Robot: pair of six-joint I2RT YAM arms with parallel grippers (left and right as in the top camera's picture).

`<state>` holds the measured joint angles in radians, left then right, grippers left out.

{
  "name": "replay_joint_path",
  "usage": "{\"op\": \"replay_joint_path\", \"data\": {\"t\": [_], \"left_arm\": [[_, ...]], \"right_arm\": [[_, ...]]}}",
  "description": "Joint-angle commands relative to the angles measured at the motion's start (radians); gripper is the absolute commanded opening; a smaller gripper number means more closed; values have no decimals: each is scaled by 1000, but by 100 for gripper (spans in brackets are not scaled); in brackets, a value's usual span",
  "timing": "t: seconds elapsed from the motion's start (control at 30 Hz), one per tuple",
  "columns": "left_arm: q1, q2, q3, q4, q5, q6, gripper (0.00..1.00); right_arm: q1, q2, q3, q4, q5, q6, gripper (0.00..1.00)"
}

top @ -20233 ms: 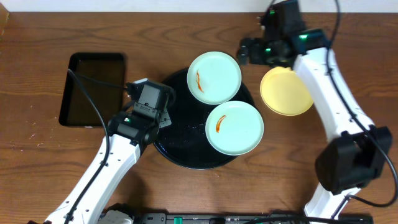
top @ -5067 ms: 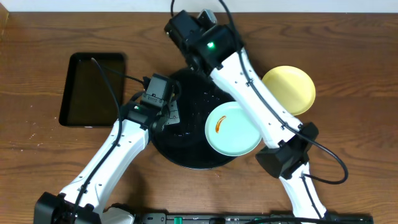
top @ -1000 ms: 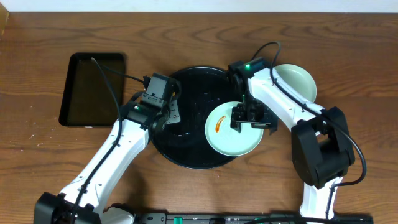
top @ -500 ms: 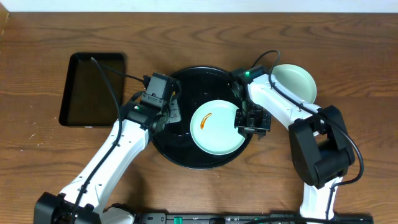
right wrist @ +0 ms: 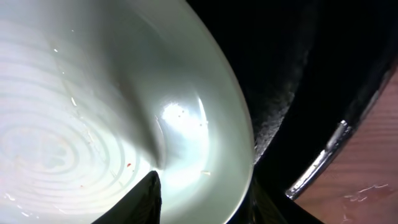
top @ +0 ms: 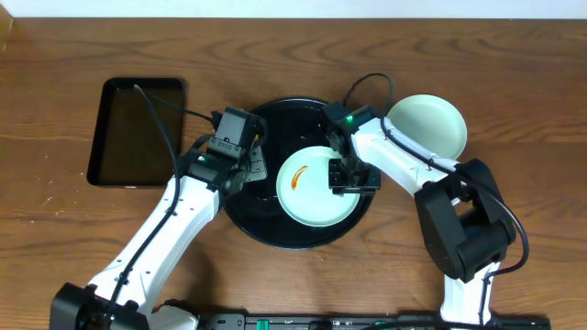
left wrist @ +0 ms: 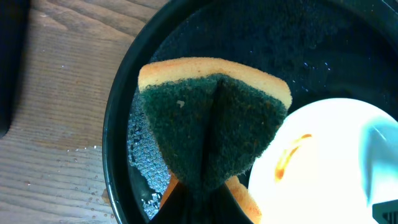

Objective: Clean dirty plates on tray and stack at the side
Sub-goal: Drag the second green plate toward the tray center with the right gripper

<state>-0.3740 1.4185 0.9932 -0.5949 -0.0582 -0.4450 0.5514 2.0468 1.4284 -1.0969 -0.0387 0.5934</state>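
- The tray [top: 295,112] sits mid-tabletop [top: 514,55]. A smaller tray [top: 138,128] lies to its left, apart.
- One plate [top: 307,197] lies in the tray, toward its right half.
- A second plate [top: 431,124] rests on the tabletop, right of the tray and behind the first.
- The sponge [left wrist: 211,118], in the left hand [top: 248,169], is over the tray's left part, beside the plate.
- The right hand [top: 347,174] is at the plate's right rim, which lies between its fingers.

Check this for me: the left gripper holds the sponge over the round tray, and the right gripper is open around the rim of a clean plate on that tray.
One detail is wrong: the plate is not clean. It bears an orange-brown smear, plain in the overhead and left wrist views. The rest holds: the left gripper holds the sponge over the round tray, and the right gripper is open around that plate's rim.
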Motion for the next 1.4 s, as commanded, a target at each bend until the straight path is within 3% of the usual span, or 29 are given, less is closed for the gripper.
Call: {"op": "replay_joint_path", "data": {"t": [0.0,0.27,0.33,0.43,0.47,0.9,1.37], "left_arm": [[4,6,-8,-3,-5,-5,9],[4,6,-8,2,-5,-5,9],[4,6,-8,2,-5,-5,9],[4,6,-8,2,-5,-5,9],[4,6,-8,2,-5,-5,9],[4,6,-8,6,-5,-5,9],[4,6,-8,14,-5,-5,9]], "right_arm": [[2,1,-8,-3,5,-29,43],[0,1,-37,24,3,-30,42],[0,1,-37,31,2,-30,37],[-3,1,-37,53,-17,-31,19],[-5,1,-37,74,-32,-41,18],[-87,1,-35,253,-131,-200,21],[-89,1,-35,182,-198,-216,3]]}}
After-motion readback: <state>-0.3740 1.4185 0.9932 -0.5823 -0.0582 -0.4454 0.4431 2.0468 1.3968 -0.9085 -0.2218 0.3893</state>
